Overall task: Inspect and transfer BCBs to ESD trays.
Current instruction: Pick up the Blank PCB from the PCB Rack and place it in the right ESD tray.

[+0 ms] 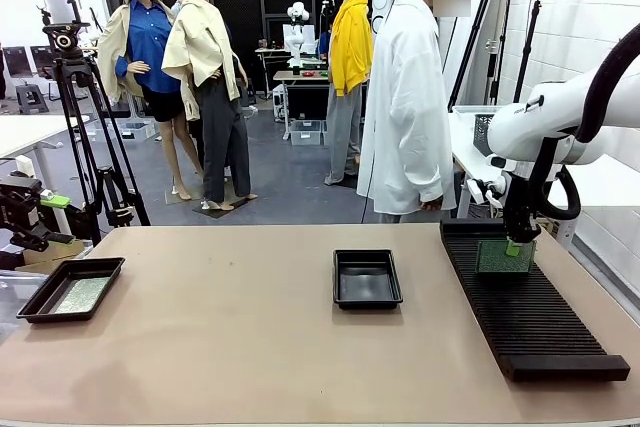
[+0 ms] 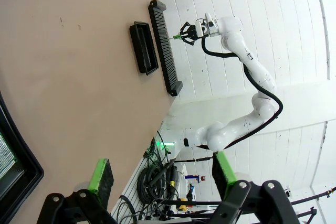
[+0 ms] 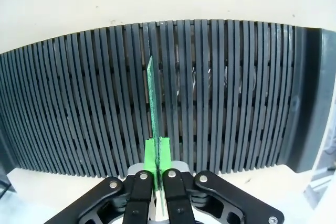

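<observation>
A: Why is the upright BCB held on edge?
B: It is stood in a slot of the rack, so only its top edge can be gripped. The right fingers are shut on that edge, with a green pad pressed to each face. The wrist is pointed straight down, so that, it is judged, the BCB can be drawn along the slot without scraping the ribs.
A: Where is that on the surface?
B: At 3 o'clock, near the rack's far end. The rack is laid lengthwise along that side, within the right arm's reach.
A: And the left fingers?
B: They are spread wide with nothing between them, and are held over the 9 o'clock edge, beside the left tray. Waiting is suggested, but no more can be told.
A: What is counted?
B: Two BCBs are counted: the upright one, and a flat BCB laid on the left tray's floor. Two trays are counted: the left one, and the middle tray, which is bare and set near the centre, a little toward 1 o'clock. One rack is counted, and the slots in view are otherwise bare. One person is stood beyond the 12 o'clock edge.
A: How far along is the task judged to be?
B: One transfer is done, and the middle tray is the likely target for the second.
</observation>
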`<state>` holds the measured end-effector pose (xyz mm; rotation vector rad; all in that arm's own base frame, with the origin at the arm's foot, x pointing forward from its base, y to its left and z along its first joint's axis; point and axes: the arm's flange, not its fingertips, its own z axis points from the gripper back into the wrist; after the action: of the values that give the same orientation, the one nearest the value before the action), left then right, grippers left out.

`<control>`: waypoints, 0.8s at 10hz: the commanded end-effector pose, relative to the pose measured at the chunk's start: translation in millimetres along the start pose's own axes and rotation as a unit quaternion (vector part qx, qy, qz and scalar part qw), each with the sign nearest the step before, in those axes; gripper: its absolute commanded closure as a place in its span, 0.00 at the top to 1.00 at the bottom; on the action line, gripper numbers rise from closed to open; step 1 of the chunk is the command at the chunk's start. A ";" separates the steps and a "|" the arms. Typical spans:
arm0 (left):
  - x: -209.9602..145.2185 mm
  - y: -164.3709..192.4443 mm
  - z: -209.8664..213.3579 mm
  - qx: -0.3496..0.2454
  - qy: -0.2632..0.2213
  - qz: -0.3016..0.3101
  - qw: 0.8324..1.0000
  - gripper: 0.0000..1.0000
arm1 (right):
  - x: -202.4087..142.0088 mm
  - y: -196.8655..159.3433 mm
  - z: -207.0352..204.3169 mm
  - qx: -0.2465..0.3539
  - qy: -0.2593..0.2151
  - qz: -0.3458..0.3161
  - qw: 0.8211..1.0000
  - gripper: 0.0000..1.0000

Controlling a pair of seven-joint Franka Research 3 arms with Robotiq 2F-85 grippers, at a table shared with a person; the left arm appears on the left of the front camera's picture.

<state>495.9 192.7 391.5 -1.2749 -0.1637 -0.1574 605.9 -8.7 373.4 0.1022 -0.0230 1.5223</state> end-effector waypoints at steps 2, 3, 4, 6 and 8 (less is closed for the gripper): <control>1.2 -1.3 1.6 0.003 0.002 -0.002 1.000 1.00 | 3.4 -8.7 7.2 0.037 -0.009 -0.039 0.999 0.00; 1.2 -1.3 1.6 0.003 0.002 -0.002 1.000 1.00 | 0.1 -0.5 0.4 0.002 0.000 0.000 1.000 0.00; 1.2 -1.3 1.6 0.003 0.002 -0.002 1.000 1.00 | 0.1 -0.5 0.4 0.002 0.000 0.000 1.000 0.00; 1.2 -1.3 1.6 0.003 0.002 -0.002 1.000 1.00 | 0.1 -0.5 0.4 0.002 0.000 0.000 1.000 0.00; 1.2 -1.3 1.6 0.003 0.002 -0.002 1.000 1.00 | 0.1 -0.5 0.4 0.002 0.000 0.000 1.000 0.00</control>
<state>495.9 192.7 391.5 -1.2749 -0.1637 -0.1574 608.0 -8.3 376.2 0.1188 -0.0120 1.5068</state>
